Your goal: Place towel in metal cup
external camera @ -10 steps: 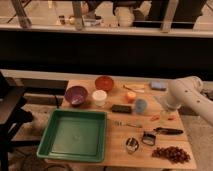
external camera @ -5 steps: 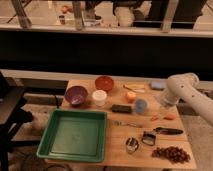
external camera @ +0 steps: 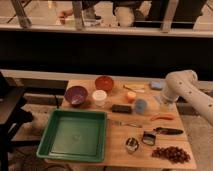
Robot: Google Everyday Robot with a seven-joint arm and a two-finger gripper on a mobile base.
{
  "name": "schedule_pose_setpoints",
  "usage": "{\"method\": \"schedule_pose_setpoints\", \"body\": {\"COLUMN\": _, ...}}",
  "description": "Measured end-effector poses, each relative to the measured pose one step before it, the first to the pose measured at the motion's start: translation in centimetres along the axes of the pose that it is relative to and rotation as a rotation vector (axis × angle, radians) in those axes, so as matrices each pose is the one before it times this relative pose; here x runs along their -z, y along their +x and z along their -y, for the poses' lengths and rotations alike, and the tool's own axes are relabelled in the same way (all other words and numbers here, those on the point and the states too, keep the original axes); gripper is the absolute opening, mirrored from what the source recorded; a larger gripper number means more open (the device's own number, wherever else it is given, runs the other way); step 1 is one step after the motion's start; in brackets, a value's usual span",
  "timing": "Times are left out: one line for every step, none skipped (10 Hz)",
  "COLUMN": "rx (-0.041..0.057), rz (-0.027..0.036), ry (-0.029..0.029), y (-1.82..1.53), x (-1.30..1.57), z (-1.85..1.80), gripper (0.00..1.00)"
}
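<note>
The metal cup (external camera: 131, 145) is small, round and shiny, and stands near the table's front edge, right of the green tray. My gripper (external camera: 159, 103) is at the end of the white arm (external camera: 181, 86), low over the right side of the table, just right of the round blue-grey item (external camera: 140, 105). A pale patch (external camera: 151, 103) at the gripper's tip may be the towel; I cannot tell if it is held. The cup is well in front of the gripper and to its left.
A green tray (external camera: 55, 131) fills the front left. A purple bowl (external camera: 76, 94), an orange-red bowl (external camera: 104, 82) and a white cup (external camera: 99, 97) stand at the back. A dark block (external camera: 121, 108), a square-framed object (external camera: 148, 138), a dark tool (external camera: 167, 131) and grapes (external camera: 172, 153) lie nearby.
The arm has swung a little to the left, bringing the gripper closer to the round blue-grey item. Nothing else on the table has moved.
</note>
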Motion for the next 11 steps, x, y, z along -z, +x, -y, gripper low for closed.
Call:
{"method": "schedule_pose_setpoints", "body": {"rx": -0.01161, "rz": -0.00193, "ry": 0.01575, "y": 0.809, "x": -0.113, "z": 0.462, "gripper": 0.8}}
{"method": "schedule_pose_setpoints", "body": {"rx": -0.00733, "rz": -0.00087, "ry": 0.00666, "y": 0.49, "x": -0.104, "z": 0.313, "gripper": 0.8}}
{"method": "schedule_pose_setpoints", "body": {"rx": -0.00589, "rz": -0.00421, "ry": 0.0033, "y": 0.492, "x": -0.218, "z": 0.247, "gripper": 0.8}}
{"method": "schedule_pose_setpoints", "body": {"rx": -0.00314, "rz": -0.00132, "ry": 0.00375, "y": 0.086, "x": -0.228, "z": 0.293, "gripper": 0.8}}
{"method": "schedule_pose_setpoints", "body": {"rx": 0.00111, "rz": 0.00272, "ry": 0.00218, "y": -0.278, "x": -0.317, "z": 0.22, "gripper": 0.8}}
{"method": "schedule_pose_setpoints", "body": {"rx": 0.00231, "rz": -0.00021, "ry": 0.00255, "y": -0.125, "x": -0.223, "z": 0.127, "gripper": 0.8}}
{"method": "schedule_pose_setpoints", "body": {"rx": -0.00101, "rz": -0.00325, "ry": 0.00206, "y": 0.062, "x": -0.294, "z": 0.231, "gripper": 0.8}}
{"method": "schedule_pose_setpoints", "body": {"rx": -0.00242, "rz": -0.00398, "ry": 0.00267, "y": 0.09, "x": -0.332, "z": 0.437, "gripper": 0.8}}
{"method": "schedule_pose_setpoints", "body": {"rx": 0.00012, "rz": 0.00073, "ry": 0.0006, "y": -0.115, "x": -0.249, "z": 0.311, "gripper": 0.8}}
{"method": "schedule_pose_setpoints", "body": {"rx": 0.00197, "rz": -0.00137, "ry": -0.00086, "y": -0.184, "x": -0.295, "z": 0.415, "gripper": 0.8}}
{"method": "schedule_pose_setpoints", "body": {"rx": -0.00121, "rz": -0.00209, "ry": -0.00859, "y": -0.041, "x": -0.42, "z": 0.244, "gripper": 0.8}}
